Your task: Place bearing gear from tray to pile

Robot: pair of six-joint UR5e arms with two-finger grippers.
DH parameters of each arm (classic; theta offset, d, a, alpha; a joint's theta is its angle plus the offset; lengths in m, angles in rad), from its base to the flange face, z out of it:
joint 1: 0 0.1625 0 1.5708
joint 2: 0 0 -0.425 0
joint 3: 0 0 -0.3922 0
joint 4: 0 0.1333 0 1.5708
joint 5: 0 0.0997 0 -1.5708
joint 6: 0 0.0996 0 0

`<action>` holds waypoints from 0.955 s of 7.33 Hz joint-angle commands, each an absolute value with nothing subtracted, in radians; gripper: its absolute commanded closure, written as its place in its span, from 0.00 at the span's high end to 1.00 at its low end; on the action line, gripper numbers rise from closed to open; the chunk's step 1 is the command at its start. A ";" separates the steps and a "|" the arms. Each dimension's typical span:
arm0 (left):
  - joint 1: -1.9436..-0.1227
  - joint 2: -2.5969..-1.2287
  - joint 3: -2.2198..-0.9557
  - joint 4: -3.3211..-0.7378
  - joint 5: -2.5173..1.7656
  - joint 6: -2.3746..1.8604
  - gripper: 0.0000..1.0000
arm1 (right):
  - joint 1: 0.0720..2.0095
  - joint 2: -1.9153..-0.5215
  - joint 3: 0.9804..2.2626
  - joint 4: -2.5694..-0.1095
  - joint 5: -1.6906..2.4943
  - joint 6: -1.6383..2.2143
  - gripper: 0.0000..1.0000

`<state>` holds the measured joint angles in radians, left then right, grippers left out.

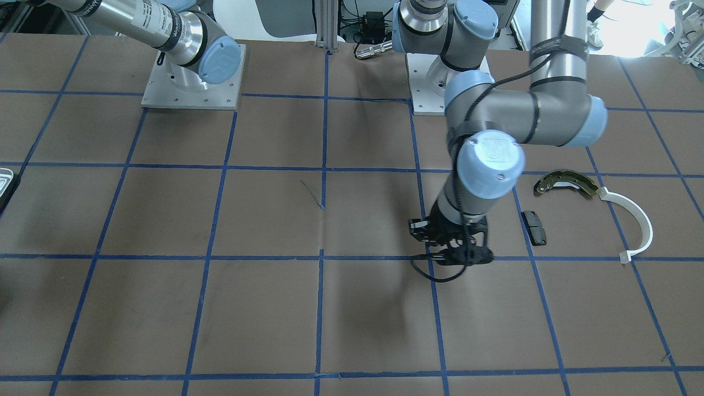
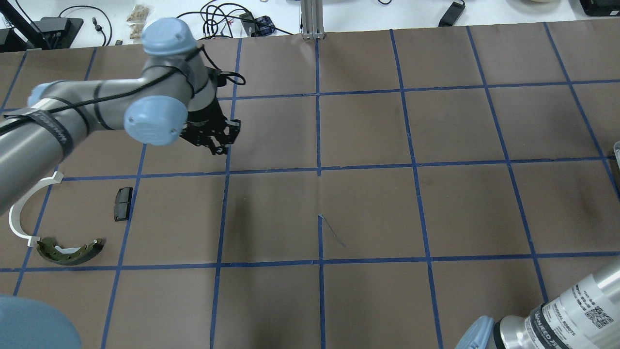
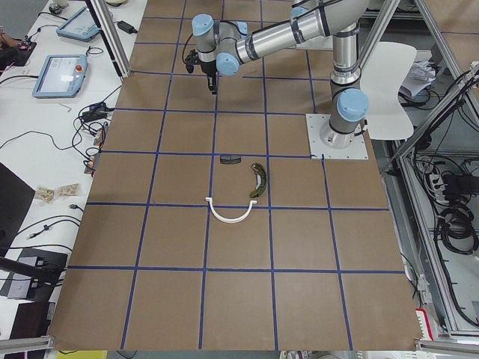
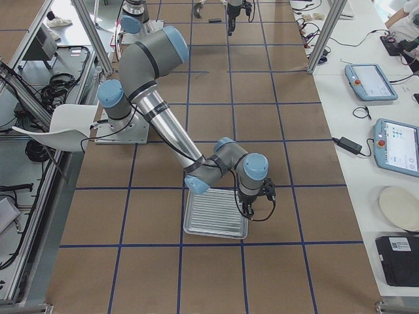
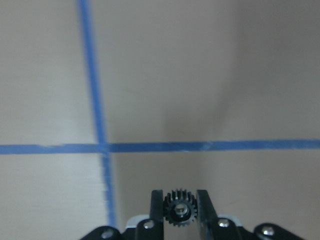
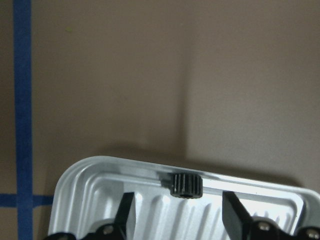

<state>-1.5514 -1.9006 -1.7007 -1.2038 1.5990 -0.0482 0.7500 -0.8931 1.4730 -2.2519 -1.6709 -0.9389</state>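
Note:
My left gripper is shut on a small black toothed bearing gear and holds it above the brown table, near a blue tape crossing. It shows in the overhead view and the front view, some way from the pile: brass-and-black brake shoe, white half-ring, dark pad. My right gripper is open above the silvery tray, with another black gear lying against the tray's far rim between its fingers. The tray also shows in the right view.
Blue tape lines divide the brown table into squares. The arm bases stand on metal plates at the robot's side. Only a sliver of the tray shows at the front view's left edge. Tablets and cables lie on the white bench beyond the table.

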 commanded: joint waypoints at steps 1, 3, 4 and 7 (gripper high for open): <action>-1.346 -1.882 -1.690 -1.282 1.655 0.101 0.00 | 0.750 -0.887 1.473 -2.253 -1.672 -0.937 0.62; -1.220 -1.882 -1.697 -1.310 1.660 0.176 0.00 | 0.750 -0.885 1.470 -2.253 -1.678 -0.937 0.48; -1.145 -1.891 -1.718 -1.307 1.660 0.242 0.00 | 0.750 -0.884 1.470 -2.253 -1.678 -0.937 0.44; -1.023 -1.900 -1.779 -1.284 1.655 0.443 0.00 | 0.750 -0.885 1.471 -2.252 -1.677 -0.933 0.20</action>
<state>-1.0650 -1.8898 -1.7648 -1.2891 1.6560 0.3658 0.7501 -0.8845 1.4707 -2.2522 -1.6766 -0.9355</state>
